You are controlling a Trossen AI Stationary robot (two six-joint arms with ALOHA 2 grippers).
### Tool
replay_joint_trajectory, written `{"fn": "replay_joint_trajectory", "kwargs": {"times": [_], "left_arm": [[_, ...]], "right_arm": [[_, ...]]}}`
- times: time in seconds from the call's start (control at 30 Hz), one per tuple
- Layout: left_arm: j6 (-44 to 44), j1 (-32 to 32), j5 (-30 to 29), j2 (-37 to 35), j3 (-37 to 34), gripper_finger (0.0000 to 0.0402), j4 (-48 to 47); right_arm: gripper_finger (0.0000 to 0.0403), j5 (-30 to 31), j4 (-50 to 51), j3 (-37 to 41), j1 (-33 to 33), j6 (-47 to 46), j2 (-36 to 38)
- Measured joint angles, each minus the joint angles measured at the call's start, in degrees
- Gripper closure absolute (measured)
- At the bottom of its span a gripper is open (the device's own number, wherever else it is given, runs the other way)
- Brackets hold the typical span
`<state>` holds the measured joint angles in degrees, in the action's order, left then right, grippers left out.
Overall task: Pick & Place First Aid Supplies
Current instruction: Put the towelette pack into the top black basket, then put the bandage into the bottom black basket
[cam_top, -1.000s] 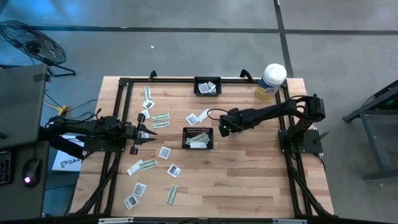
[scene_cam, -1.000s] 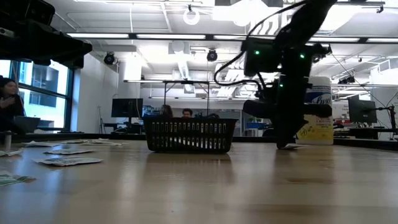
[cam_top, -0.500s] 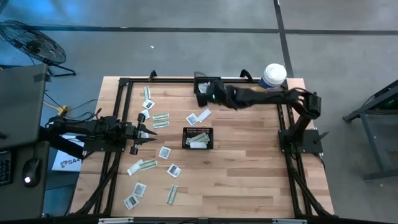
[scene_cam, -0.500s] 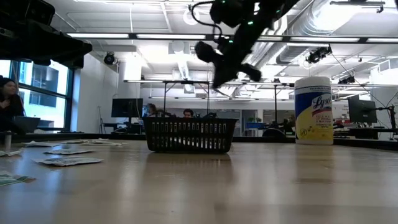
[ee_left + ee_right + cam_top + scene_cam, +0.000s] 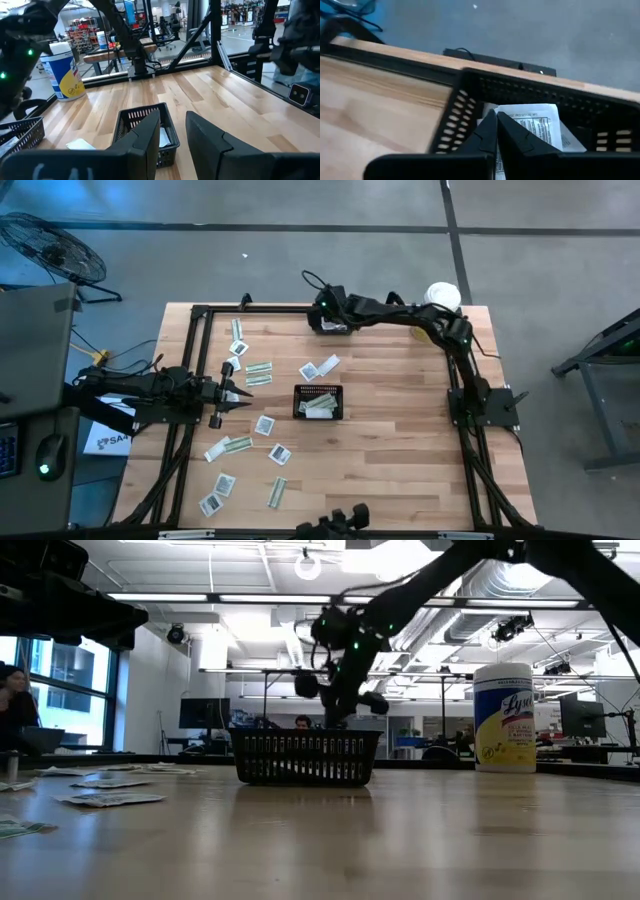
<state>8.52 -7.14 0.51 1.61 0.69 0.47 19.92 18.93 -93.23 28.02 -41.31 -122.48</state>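
tabletop [image 5: 400,440]: wood slats in a black frame, concrete floor all round
right gripper [image 5: 496,118]: pinched shut over the far basket [image 5: 331,320], can't tell if it grips a packet
left gripper [image 5: 243,389]: part open, empty, parked at the left edge
step: looks like the drop-off; next, let go and lift clear
packets [image 5: 262,425]: flat white squares and green strips, mostly loose on the left, some in both baskets

Black basket [image 5: 305,756] mid-table; dark arm's gripper [image 5: 335,705] hangs above the far one; white-and-yellow canister [image 5: 503,718] right; packets [image 5: 108,797] left.

Pale, smooth planked wooden table [image 5: 400,440] with a faint sheen; on it a black plastic mesh basket [image 5: 318,402], matt, and thin white printed paper packets [image 5: 264,425].
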Motion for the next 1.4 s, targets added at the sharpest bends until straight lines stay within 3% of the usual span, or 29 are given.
{"fn": "replay_joint_trajectory", "kwargs": {"times": [0.17, 0.3, 0.57, 0.87, 1.4], "left_arm": [[0.0, 0.0, 0.0, 0.02, 0.0, 0.0309, -0.02], [0.0, 0.0, -0.01, 0.02, 0.0, 0.0309, -0.01], [0.01, 0.0, -0.01, 0.0, 0.0, 0.0309, -0.02], [0.0, 0.0, -0.02, 0.02, 0.0, 0.0309, -0.01], [0.0, 0.0, 0.02, 0.02, 0.0, 0.0309, -0.01]], "right_arm": [[0.0376, -2.32, 1.95, 0.3, 0.55, -1.97, -1.38], [0.0334, -3.17, 3.92, 0.43, 0.88, -2.27, -1.08], [0.0268, -7.13, 10.8, 0.36, -1.11, -1.49, 6.78], [0.0268, -9.82, 25.36, 0.28, -7.84, -9.46, 8.63], [0.0279, -9.96, 19.82, 0.28, -8.8, -13.91, 8.76]]}}
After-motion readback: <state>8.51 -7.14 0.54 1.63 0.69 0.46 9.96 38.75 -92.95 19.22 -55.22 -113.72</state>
